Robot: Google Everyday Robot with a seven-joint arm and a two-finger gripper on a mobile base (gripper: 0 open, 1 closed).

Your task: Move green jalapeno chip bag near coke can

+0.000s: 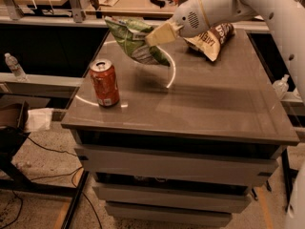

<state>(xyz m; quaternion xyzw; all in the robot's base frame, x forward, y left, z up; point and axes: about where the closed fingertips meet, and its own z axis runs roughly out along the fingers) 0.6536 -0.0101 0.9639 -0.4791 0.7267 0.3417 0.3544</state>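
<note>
the claw (151, 37) pinches the green jalapeno chip bag (127, 38) above the table (214, 109), behind the coke can (104, 83).

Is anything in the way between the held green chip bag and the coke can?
Nothing visible. The gripper, shut on the green jalapeno chip bag, holds it above the table; only bare tabletop separates it from the coke can. The brown chip bag lies off to the other side.
</note>
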